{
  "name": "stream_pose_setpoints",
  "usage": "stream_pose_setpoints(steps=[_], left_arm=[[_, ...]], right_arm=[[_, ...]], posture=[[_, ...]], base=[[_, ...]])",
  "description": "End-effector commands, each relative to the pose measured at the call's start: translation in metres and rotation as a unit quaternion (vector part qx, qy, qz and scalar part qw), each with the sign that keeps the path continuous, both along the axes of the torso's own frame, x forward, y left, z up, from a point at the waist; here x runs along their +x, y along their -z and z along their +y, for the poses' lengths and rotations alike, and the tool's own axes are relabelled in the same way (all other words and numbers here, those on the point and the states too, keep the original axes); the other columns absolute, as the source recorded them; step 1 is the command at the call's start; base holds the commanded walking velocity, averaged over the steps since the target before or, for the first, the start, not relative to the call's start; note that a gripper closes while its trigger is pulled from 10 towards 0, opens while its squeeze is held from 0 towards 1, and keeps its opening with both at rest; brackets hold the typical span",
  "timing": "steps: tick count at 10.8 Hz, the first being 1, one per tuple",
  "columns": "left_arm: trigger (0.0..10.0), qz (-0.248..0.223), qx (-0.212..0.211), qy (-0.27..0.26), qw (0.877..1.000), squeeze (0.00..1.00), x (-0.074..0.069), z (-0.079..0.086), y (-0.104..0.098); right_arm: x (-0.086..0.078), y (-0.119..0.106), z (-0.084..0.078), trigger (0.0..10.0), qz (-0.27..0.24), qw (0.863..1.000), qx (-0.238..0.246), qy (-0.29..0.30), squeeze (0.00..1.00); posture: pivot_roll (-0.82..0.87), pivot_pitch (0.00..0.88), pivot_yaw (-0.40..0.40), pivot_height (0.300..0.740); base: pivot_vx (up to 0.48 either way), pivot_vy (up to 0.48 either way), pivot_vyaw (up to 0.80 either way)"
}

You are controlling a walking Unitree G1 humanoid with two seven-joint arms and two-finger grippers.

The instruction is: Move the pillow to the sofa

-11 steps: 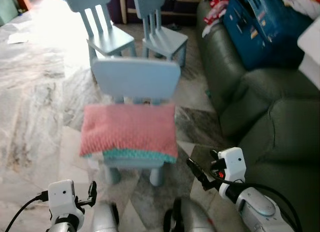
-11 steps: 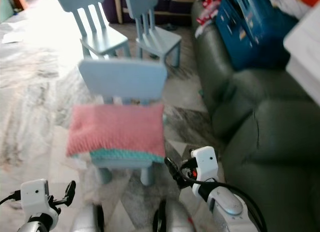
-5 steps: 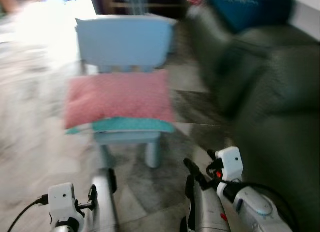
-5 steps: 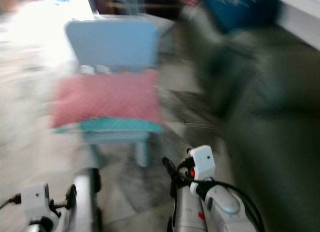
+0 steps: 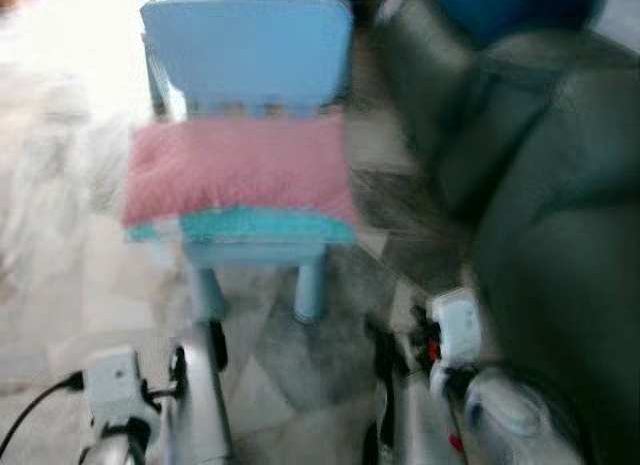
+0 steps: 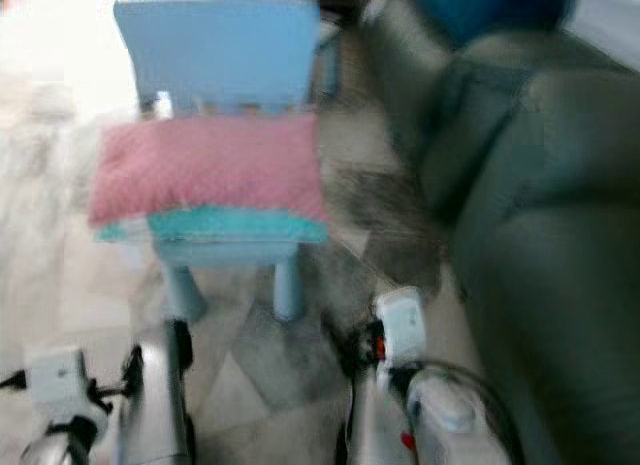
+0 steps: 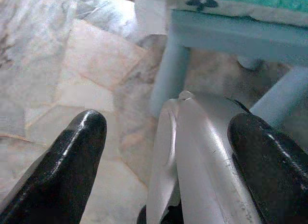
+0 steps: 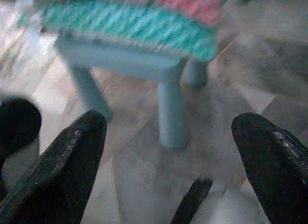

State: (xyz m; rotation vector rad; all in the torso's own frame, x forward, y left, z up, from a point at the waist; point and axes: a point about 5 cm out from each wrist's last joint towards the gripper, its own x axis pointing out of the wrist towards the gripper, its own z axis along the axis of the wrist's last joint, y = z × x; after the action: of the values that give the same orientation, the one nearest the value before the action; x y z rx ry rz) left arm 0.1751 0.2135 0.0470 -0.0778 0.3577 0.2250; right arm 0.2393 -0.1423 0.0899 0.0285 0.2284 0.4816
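The pink pillow (image 5: 238,165) is seen lying on the blue chair (image 5: 250,55), left of the dark sofa (image 5: 540,215); both sets of jaws are held released, empty, below the chair; no writing can be read.

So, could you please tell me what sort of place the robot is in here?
Most likely a home living room: a dark green sofa on the right, a small light-blue child's chair holding a pink pillow, and a marble-patterned floor.

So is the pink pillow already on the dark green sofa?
No, the pink pillow with the teal edge lies on the seat of the light blue plastic chair, beside the dark green sofa.
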Motion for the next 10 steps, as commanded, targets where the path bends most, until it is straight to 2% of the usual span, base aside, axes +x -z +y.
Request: stream_pose_setpoints(steps=[1, 4, 7, 10], left_arm=[[10.0, 0.051, 0.015, -0.014, 0.998, 0.00, -0.007, 0.007, 0.016], [10.0, 0.026, 0.042, -0.035, 0.998, 0.00, 0.010, 0.015, 0.007], [10.0, -0.012, 0.063, -0.045, 0.997, 0.00, 0.034, 0.023, -0.004], [10.0, -0.089, 0.121, -0.070, 0.986, 0.00, 0.060, 0.038, -0.036]], right_arm=[[-0.005, 0.008, -0.003, 10.0, 0.016, 1.000, -0.004, 0.007, 0.00], [0.006, 0.004, -0.002, 10.0, 0.000, 1.000, -0.001, 0.012, 0.00], [0.020, -0.003, 0.002, 10.0, -0.023, 1.000, 0.008, 0.013, 0.00], [0.036, -0.018, 0.000, 10.0, -0.064, 0.998, 0.010, 0.023, 0.00]], posture=[[-0.07, 0.207, -0.063, 0.380], [-0.07, 0.177, -0.059, 0.351], [-0.07, 0.133, -0.052, 0.303], [-0.07, 0.108, -0.046, 0.303]], base=[[0.000, 0.000, 0.00], [0.000, 0.000, 0.00], [0.000, 0.000, 0.00], [0.000, 0.000, 0.00]])
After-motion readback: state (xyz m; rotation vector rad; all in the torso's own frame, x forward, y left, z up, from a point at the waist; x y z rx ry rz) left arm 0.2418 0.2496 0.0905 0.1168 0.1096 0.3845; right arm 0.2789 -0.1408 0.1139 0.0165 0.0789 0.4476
